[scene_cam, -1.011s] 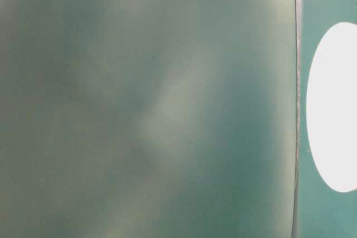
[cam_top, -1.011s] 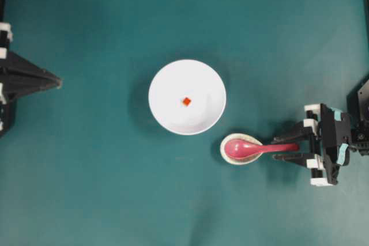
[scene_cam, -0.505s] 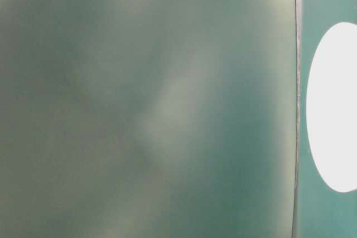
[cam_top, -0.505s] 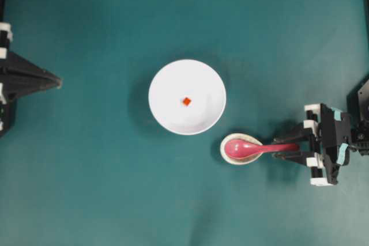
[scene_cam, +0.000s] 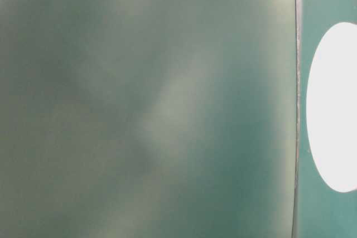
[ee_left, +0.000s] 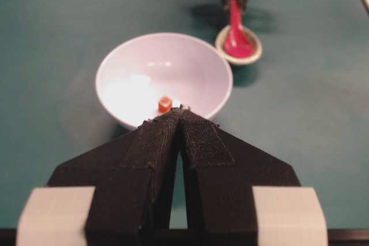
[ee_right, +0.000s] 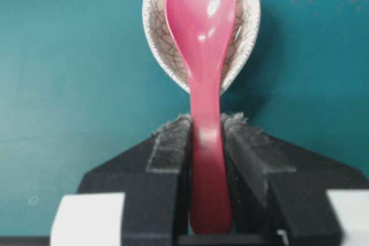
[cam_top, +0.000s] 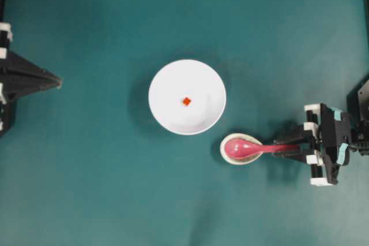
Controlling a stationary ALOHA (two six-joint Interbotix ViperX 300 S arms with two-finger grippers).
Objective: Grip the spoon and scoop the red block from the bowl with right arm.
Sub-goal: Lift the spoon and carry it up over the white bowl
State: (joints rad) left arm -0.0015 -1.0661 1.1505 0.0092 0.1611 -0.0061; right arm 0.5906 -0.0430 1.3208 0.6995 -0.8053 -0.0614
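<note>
Overhead, the glossy pink-magenta soup spoon (cam_top: 253, 148) lay with its scoop in the small speckled egg-shaped rest (cam_top: 241, 149) just beside the round white bowl (cam_top: 164, 113), where the tiny red-orange cube (cam_top: 186, 101) sat. The right arm's black two-finger gripper (cam_top: 288, 146) flanked the handle end; a firm, centred clamp looked wise before any lift.

From the right wrist, the gripper (ee_right: 206, 128) pads pressed the handle on both sides, grasping the spoon (ee_right: 202, 44).

From the left wrist, the left gripper (ee_left: 180, 116) was clenched, holding nothing.

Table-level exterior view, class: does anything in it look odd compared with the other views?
Yes. It shows only a blurred green field with a white oval, perhaps the bowl, at the right edge; no spoon or gripper is recognisable there.
</note>
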